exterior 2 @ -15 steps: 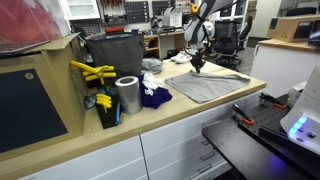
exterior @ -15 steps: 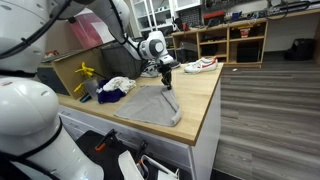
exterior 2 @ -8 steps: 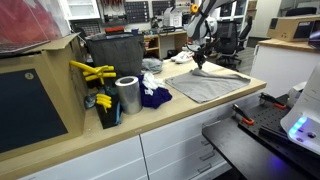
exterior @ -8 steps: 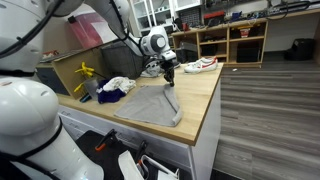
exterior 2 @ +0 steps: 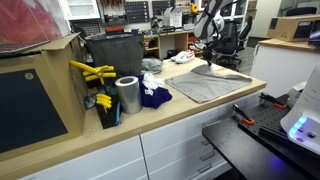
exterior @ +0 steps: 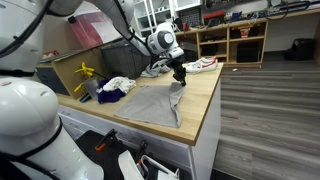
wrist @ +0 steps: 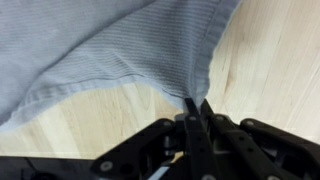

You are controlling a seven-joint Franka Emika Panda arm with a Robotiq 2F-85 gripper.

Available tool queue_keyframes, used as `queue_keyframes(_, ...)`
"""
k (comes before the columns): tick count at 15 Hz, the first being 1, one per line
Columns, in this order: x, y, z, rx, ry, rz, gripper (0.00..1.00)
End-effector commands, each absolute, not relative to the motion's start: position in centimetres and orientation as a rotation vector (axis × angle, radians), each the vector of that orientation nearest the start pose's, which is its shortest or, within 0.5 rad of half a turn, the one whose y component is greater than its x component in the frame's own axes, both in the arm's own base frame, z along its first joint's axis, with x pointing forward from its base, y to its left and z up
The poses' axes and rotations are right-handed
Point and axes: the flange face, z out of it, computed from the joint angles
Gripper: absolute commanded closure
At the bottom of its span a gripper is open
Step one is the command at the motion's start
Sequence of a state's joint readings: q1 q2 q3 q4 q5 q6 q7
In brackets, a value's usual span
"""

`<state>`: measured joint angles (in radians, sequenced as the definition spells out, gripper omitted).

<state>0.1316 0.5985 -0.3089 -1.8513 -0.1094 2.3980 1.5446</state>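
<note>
My gripper (wrist: pixel 195 108) is pressed together, pinching an edge of grey cloth (wrist: pixel 110 45) above the wooden counter (wrist: pixel 275 70).

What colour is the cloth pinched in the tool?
Pale grey-blue with a fine ribbed weave; the wrist view shows the cloth best, pinched by the tool.

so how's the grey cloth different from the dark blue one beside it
The grey cloth is spread nearly flat; the dark blue cloth is bunched in a heap. The grey cloth is far larger than the dark blue cloth. The pincer pinches the grey cloth's edge, while the dark blue cloth is not gripped. Both lie on the wooden counter.
</note>
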Motion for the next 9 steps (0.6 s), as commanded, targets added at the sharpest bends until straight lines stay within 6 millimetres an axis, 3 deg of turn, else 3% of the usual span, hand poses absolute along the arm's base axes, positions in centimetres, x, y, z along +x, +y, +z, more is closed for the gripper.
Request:
queue_keyframes(1,63.0,-13.0,21.8,-2.268,2.529,-0.276,0.98)
queue_keyframes(2,63.0,-13.6,21.9,-2.256,2.554,-0.297,0.98)
queue_keyframes(3,63.0,-14.0,22.0,-2.249,2.573,-0.317,0.68)
queue_keyframes(4,63.0,-14.3,22.1,-2.246,2.587,-0.339,0.91)
queue_keyframes(6,63.1,-14.4,22.3,-2.255,2.601,-0.381,0.99)
queue_keyframes(9,63.7,-14.0,22.5,-2.289,2.585,-0.441,0.98)
